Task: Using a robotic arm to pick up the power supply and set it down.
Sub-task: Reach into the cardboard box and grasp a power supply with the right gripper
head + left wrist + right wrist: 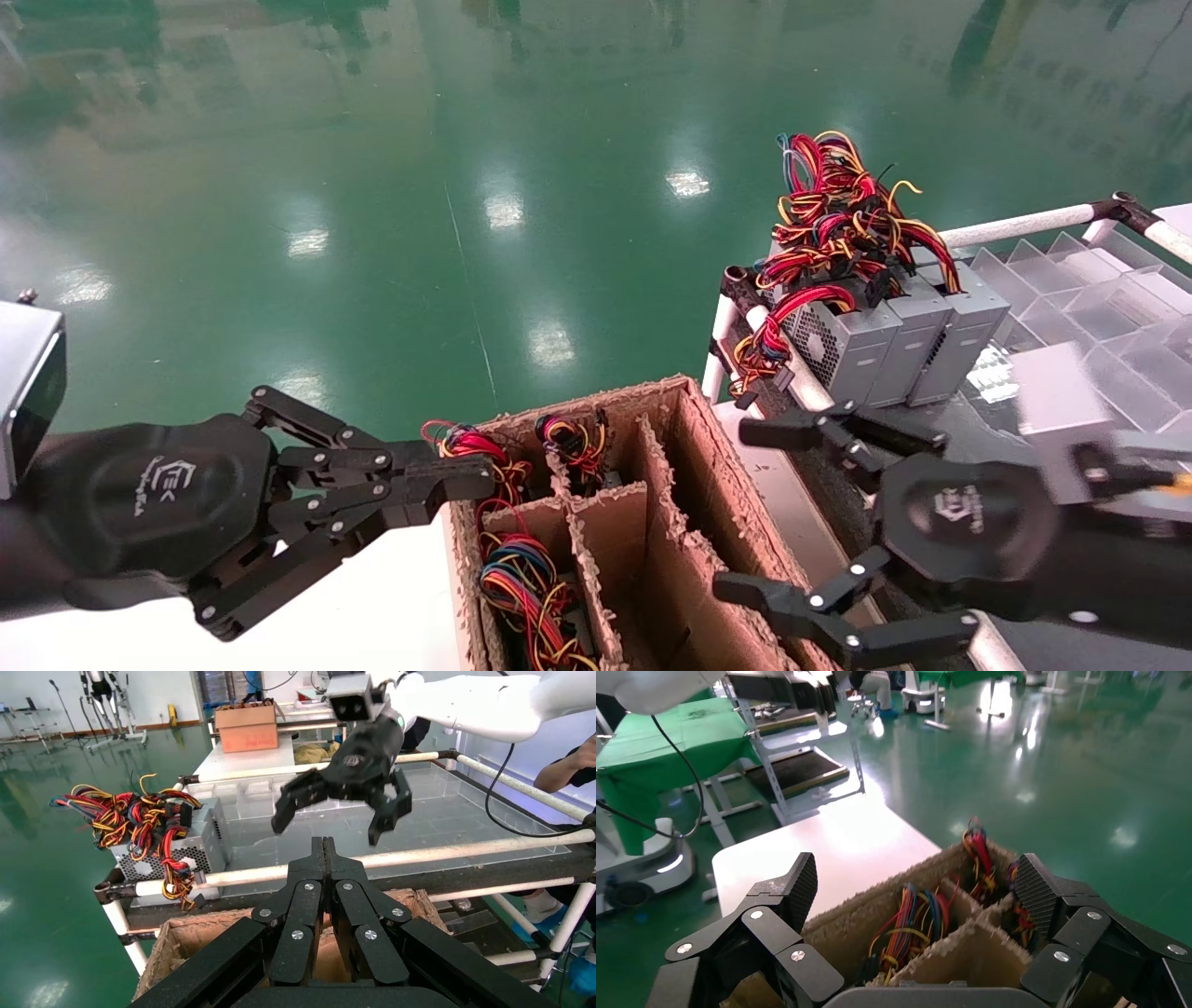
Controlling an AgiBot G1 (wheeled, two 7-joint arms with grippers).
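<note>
Nearest to me, at about 8 o'clock in the head view, my left gripper [470, 480] hangs over the white table [372, 606] with its fingers pressed together, tips pointing toward 3 o'clock and reaching the far left corner of the cardboard box [672, 438]; it holds nothing. At about 4 o'clock my right gripper [742, 511] is spread wide and empty, its fingers pointing toward 9 o'clock at the box's right wall. From its own wrist view, the two ribbed pads [798, 881] frame the box's divided compartments. Seen from the left wrist, this gripper sits at the end of the robotic arm [485, 702], white and tubular, with a small grey camera box [349, 695] at the wrist. The box is split by ragged cardboard dividers. The left compartments hold bundles of wires [521, 578] in red, yellow and blue, and the right-hand compartment looks bare as far as I can see into it. Beyond my right gripper, at about 2 o'clock, the power supply [838, 347] stands on the edge of a pipe-framed rack [1015, 224], vent grille facing the box, touching two more units [936, 340] in a row. Their coloured cables are heaped on top and spill over the rail. Behind them, toward 3 o'clock, lies a clear divided tray [1071, 289], and the glossy green floor [419, 186] spreads out farthest off.
</note>
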